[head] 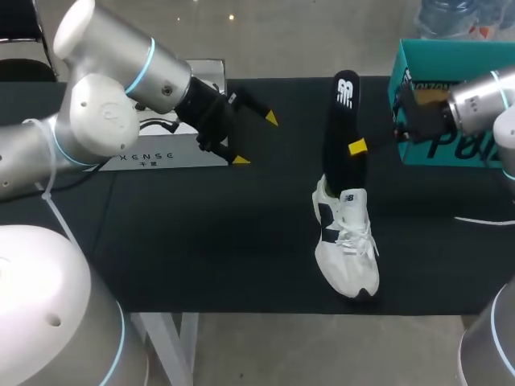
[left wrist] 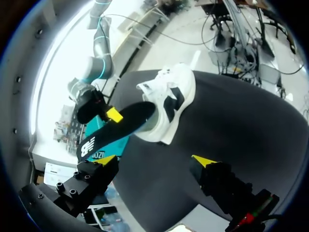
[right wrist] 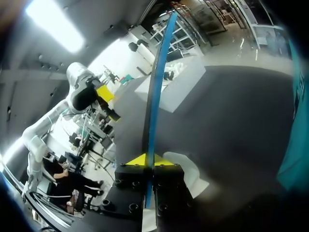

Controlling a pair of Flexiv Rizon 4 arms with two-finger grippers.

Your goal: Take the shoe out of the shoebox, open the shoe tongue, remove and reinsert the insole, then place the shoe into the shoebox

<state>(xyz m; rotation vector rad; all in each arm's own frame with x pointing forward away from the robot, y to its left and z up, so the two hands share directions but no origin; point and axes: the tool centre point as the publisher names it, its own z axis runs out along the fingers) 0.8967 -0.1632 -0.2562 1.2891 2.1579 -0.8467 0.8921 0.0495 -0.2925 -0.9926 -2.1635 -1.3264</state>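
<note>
The right gripper (head: pixel 357 147) has its fingers (right wrist: pixel 135 160) clamped on the black insole (head: pixel 339 121). The insole sticks up from the white shoe (head: pixel 348 245), which lies near the middle of the counter (head: pixel 201 233). The teal shoebox (head: pixel 451 55) sits far right. The left gripper (head: pixel 256 139) hangs at the left, fingers (head: pixel 270 118) apart.

The white-and-black lace-up sneaker (head: pixel 346 249) lies on the black-clothed counter (head: pixel 201 241) near its front middle, toe forward. The long black foam insole (head: pixel 341 121) rises from its heel opening, leaning rearward. The teal cardboard shoebox (head: pixel 434 60) sits right rear.
</note>
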